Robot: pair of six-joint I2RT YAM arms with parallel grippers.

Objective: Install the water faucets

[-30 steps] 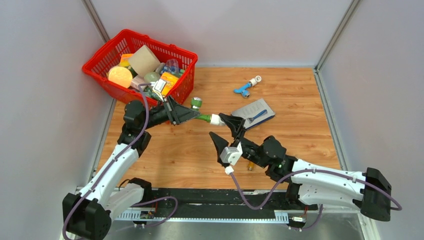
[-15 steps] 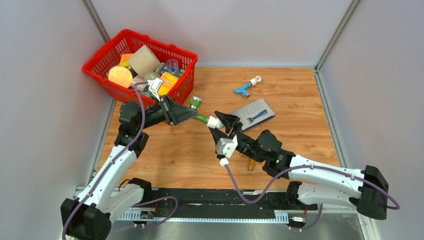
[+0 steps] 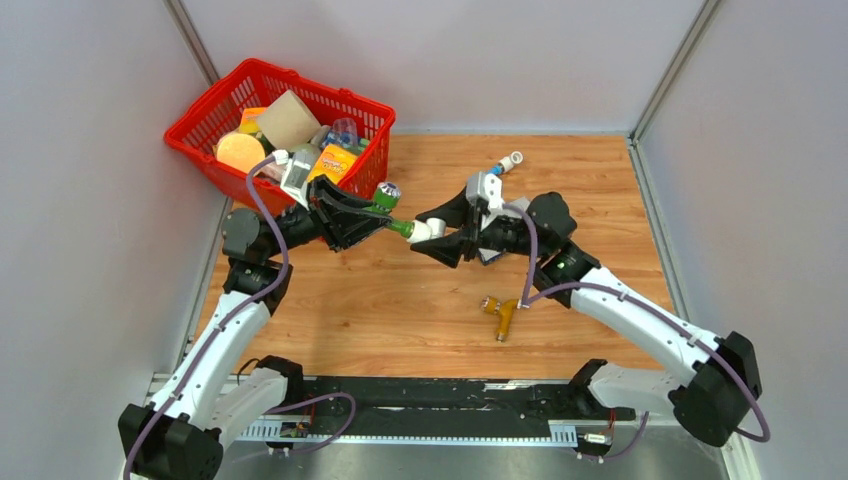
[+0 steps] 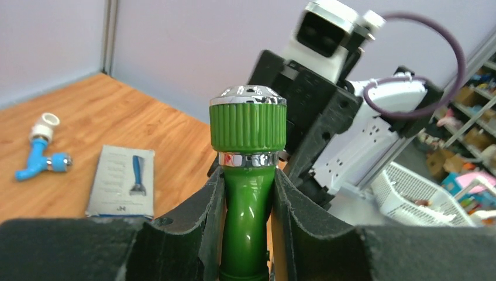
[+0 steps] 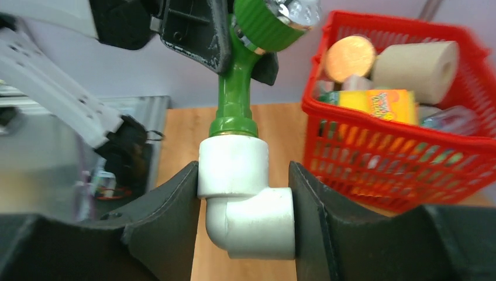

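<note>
My left gripper is shut on the body of the green faucet, held above the table; in the left wrist view its ribbed knob stands above my fingers. A white elbow fitting sits on the faucet's threaded end. My right gripper is shut on that elbow, with both pads against it in the right wrist view. The orange-yellow faucet lies on the table nearer the arms. The blue faucet with its own white fitting lies at the far side.
A red basket full of goods stands at the far left, close behind my left gripper, and it shows in the right wrist view. A grey razor packet lies under my right arm. Grey walls close in the wooden table.
My right arm has raised its gripper slightly, its wrist has rolled over, and its jaws have closed on the white elbow. My left gripper has risen slightly with the green faucet.
</note>
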